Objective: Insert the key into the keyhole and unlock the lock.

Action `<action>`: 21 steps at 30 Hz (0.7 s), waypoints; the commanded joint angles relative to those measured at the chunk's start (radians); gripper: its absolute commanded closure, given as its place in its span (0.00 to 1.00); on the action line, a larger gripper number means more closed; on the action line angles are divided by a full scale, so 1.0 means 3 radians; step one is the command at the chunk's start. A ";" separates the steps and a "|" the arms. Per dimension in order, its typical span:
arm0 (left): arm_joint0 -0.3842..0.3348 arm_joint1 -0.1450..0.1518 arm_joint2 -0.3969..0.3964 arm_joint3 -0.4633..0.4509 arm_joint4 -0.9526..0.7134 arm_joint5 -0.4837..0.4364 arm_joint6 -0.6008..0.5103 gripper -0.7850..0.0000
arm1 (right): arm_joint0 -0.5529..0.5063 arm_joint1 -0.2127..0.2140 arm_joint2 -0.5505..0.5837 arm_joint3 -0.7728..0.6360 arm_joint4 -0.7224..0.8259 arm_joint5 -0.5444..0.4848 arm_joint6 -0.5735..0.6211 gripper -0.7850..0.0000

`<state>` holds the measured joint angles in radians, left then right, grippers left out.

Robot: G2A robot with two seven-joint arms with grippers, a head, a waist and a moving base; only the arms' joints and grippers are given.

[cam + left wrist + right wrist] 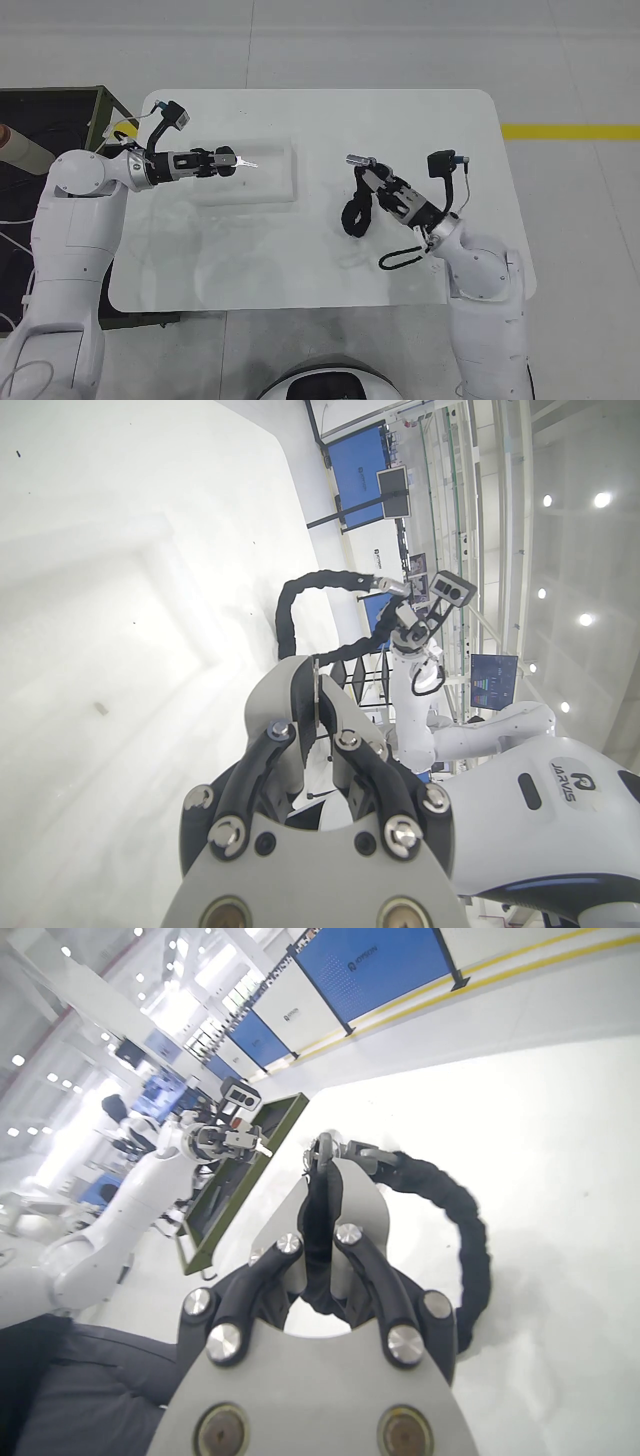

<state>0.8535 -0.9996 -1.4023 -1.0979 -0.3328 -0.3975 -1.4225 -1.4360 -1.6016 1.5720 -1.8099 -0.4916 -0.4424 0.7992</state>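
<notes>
My left gripper [230, 160] is shut on a small silver key [247, 162], held above a shallow white tray [270, 190] with its blade toward the table's middle. In the left wrist view the key [315, 670] stands edge-on between the pads of that gripper [316, 700]. My right gripper [378, 187] is shut on a cable lock with a black fabric sleeve [352, 215]. Its metal lock head [358, 160] faces the key across a gap. In the right wrist view this gripper [322, 1188] pinches the sleeve just behind the lock head [325, 1150], and the cable [467, 1238] hangs in a loop above the table.
The white table [420, 120] has rounded corners. A dark green bin [60, 110] stands off its left edge. A black wire [400, 258] curls beside the right arm. A yellow floor line [570, 131] runs to the right.
</notes>
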 commanded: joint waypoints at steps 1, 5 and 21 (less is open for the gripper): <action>0.0000 0.0000 0.0000 0.0000 0.0000 0.0000 0.0000 1.00 | 0.0202 0.0029 0.0044 0.0386 0.0883 -0.0001 0.0251 1.00; 0.0000 0.0000 0.0000 0.0000 0.0000 0.0000 0.0000 1.00 | 0.0509 0.0079 0.0030 0.0992 0.1776 0.0034 0.0682 1.00; 0.0000 0.0000 0.0000 0.0000 0.0000 0.0000 0.0000 1.00 | 0.0422 0.0159 0.0049 0.1018 0.1897 -0.0202 0.0838 1.00</action>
<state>0.8535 -0.9996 -1.4023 -1.0979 -0.3328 -0.3975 -1.4225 -1.2390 -1.5587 1.5810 -1.4290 0.1683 -0.4538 1.0850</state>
